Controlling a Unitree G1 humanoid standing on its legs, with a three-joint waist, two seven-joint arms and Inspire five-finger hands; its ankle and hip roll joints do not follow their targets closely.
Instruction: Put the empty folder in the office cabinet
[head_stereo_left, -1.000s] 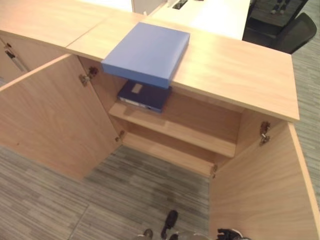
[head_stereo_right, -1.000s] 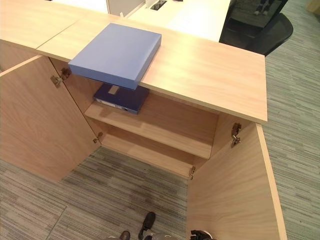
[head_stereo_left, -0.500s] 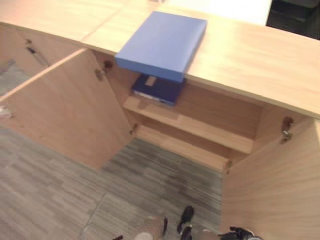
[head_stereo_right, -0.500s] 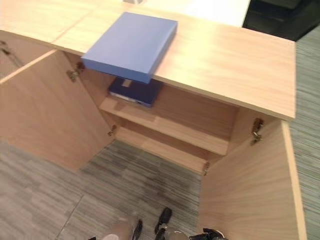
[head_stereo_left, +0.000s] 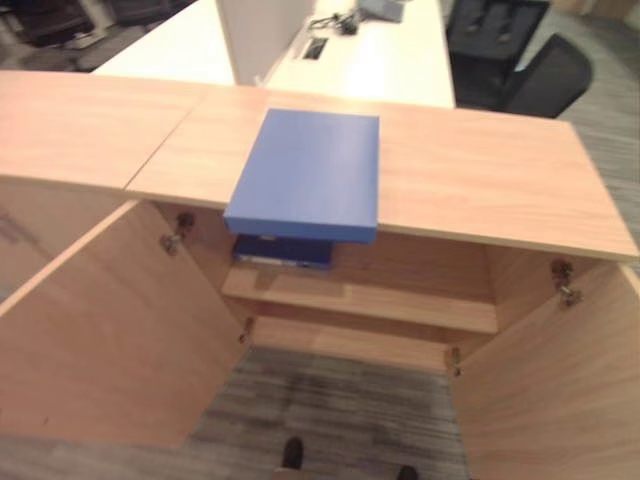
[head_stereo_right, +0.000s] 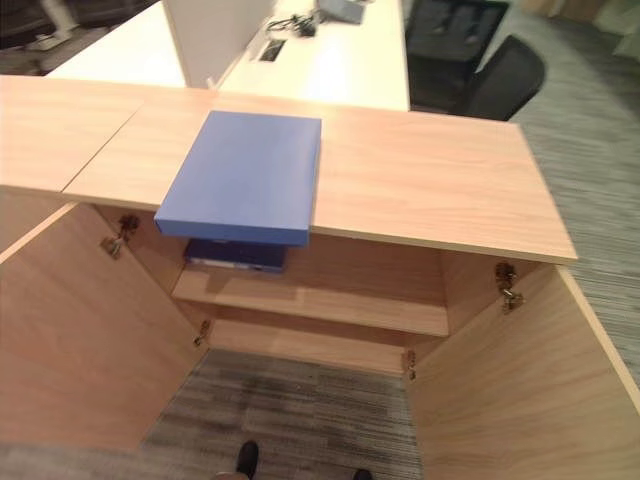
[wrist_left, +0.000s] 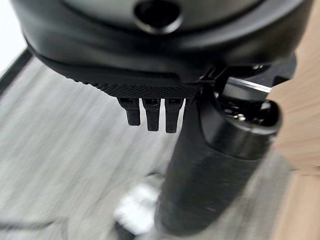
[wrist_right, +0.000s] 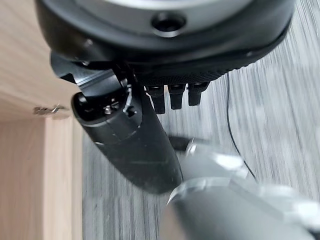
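Pale wood makes up the office cabinet (head_stereo_left: 470, 190), whose flat top runs across the scene and whose two doors stand swung wide toward the near side, the left door (head_stereo_left: 110, 330) and the right door (head_stereo_left: 550, 400) framing the open interior. A blue folder (head_stereo_left: 305, 175) lies flat on the cabinet top, left of centre, with its near edge jutting a little past the top's front edge, right above the opening. Inside, on the upper shelf (head_stereo_left: 400, 300), a darker blue binder (head_stereo_right: 235, 255) lies flat at the left end, just under the overhanging folder (its near face shows a pale strip, too small to make out). The rest of that shelf is bare wood. Beyond the cabinet stands a white desk (head_stereo_left: 370, 60), and to its right a black office chair (head_stereo_right: 495, 75). Grey striped carpet (head_stereo_right: 290, 410) covers the floor in front of the cabinet.

The left hand (wrist_left: 150, 112) hangs over the carpet, well apart from the folder; its fingers appear relaxed and it holds nothing. The right hand (wrist_right: 172, 95) is likewise loose and empty above the carpet, beside a wooden cabinet panel.
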